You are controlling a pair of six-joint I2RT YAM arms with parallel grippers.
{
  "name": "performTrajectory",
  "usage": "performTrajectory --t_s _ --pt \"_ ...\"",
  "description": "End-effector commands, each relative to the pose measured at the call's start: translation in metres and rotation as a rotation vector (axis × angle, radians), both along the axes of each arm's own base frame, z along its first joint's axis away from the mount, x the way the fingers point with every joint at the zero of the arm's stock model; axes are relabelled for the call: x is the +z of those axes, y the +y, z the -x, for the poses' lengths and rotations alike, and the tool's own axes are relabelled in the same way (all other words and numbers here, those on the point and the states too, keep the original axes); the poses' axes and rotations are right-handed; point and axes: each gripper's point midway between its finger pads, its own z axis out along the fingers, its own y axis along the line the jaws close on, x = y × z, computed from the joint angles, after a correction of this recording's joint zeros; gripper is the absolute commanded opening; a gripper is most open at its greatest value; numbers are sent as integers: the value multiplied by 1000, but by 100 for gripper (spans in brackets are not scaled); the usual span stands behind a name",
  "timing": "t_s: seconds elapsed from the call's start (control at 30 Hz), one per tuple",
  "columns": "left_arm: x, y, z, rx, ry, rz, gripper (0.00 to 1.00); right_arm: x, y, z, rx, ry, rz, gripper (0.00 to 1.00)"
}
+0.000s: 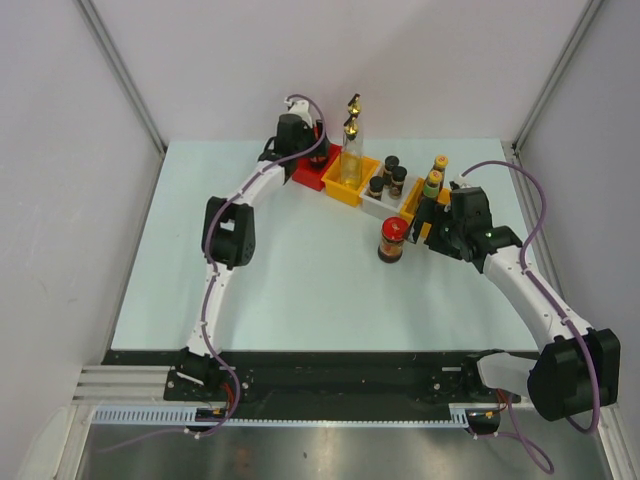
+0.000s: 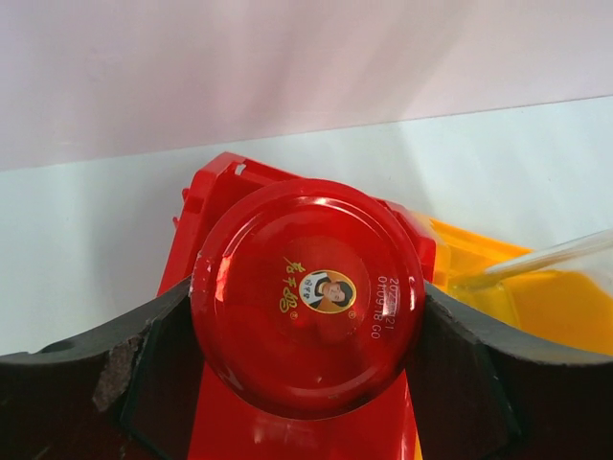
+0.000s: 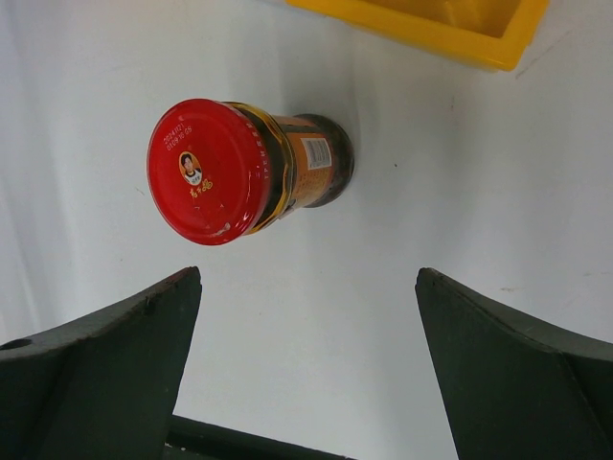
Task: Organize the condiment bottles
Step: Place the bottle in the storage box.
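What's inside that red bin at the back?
A red-lidded jar, held by the left gripper, in or just above the red bin. Its lid hides the bin's floor.

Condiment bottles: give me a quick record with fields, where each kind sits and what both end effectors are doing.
left end effector: shut on held jar, at the red bin
right end effector: open, empty, near loose jar
loose jar: upright on the table, outside the bins
glass bottles: yellow bin
shakers: white bin
sauce bottles: second yellow bin, beside the white one
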Motion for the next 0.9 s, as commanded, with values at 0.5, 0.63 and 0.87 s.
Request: performTrajectory --t_s 0.5,0.63,0.87 --pt "87 -25 -17 -16 -337 -21 100 -1 1 -13 -14 -19 -9 100" --pt "111 -20 -12 19 -385 -34 100 -2 0 -13 -20 -12 -15 100" --pt "137 5 -4 135 -411 -56 100 2 0 -14 -21 -25 -25 100"
